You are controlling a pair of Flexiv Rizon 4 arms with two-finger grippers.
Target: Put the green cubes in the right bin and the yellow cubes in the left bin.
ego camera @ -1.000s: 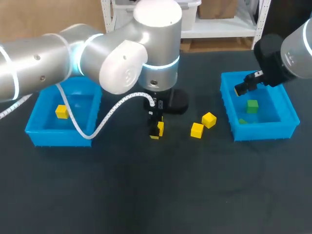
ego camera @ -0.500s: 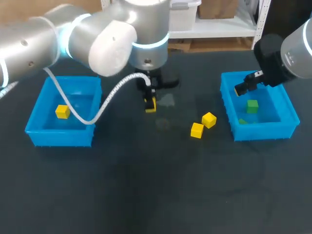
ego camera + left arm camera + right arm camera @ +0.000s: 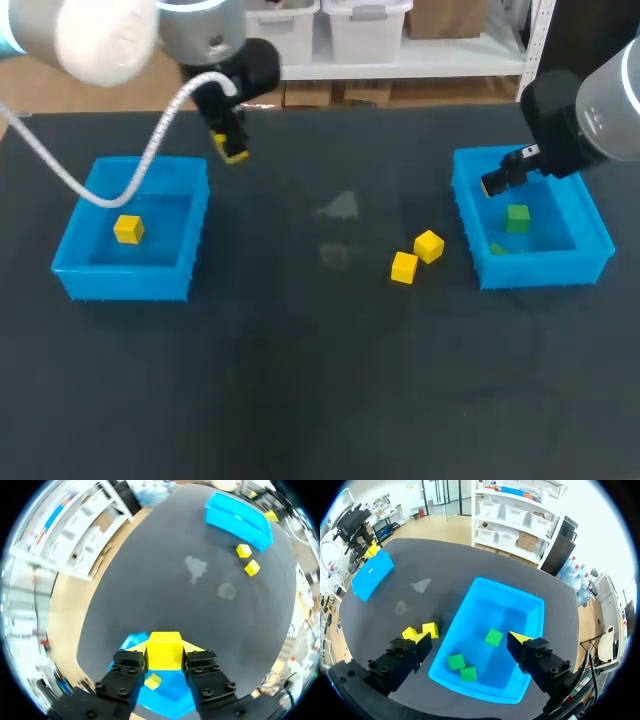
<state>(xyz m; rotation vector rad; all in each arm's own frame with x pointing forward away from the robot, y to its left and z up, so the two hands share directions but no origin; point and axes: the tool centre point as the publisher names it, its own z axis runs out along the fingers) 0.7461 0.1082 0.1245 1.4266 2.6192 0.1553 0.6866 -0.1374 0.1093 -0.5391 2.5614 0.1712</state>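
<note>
Now left fingers (image 3: 131,661) pinching yellow cube (image 3: 165,651), carried from centre toward left bin (image 3: 120,281); right fingers (image 3: 538,656) spread, unmoved.

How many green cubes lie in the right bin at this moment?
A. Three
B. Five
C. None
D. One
A: the right wrist view shows three green cubes on the floor of the right bin, one on its own and two close together.
</note>
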